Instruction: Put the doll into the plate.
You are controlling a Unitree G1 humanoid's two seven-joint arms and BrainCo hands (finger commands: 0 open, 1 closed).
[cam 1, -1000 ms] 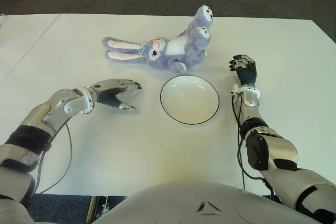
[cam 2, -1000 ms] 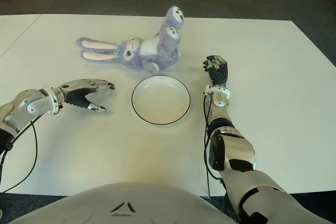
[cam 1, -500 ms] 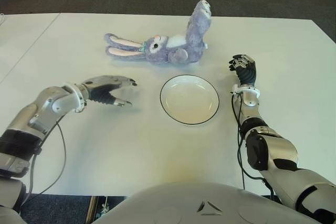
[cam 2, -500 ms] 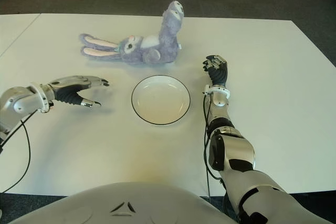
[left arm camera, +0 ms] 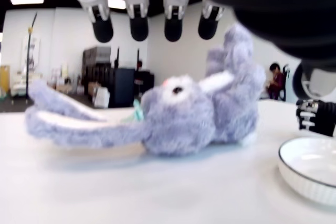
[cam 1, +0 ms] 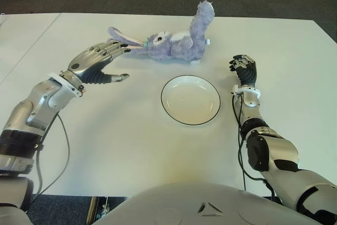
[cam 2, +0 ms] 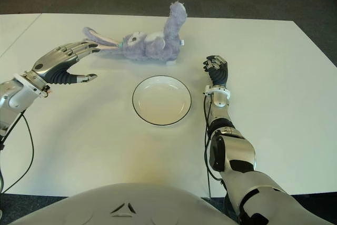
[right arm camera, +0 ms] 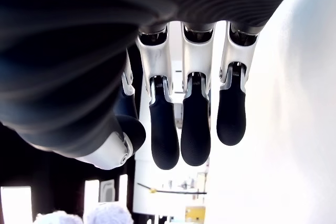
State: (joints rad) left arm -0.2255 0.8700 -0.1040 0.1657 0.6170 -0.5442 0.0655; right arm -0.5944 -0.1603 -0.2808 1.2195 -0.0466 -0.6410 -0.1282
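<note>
The robot's left hand (cam 1: 97, 64), fingers spread and holding nothing, reaches in at upper left, fingertips at the long ears of the purple plush rabbit doll (cam 1: 171, 43) lying upper centre on the white table (cam 1: 131, 140). The round white black-rimmed plate (cam 1: 190, 99) sits empty at centre, apart from the doll. The right hand (cam 1: 243, 70), fingers loosely curled, empty, shows right of the plate.

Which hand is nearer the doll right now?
Left. The left hand is open, its fingertips at the doll's ears. The right hand shows beside the plate, on its right, clear of the doll.
</note>
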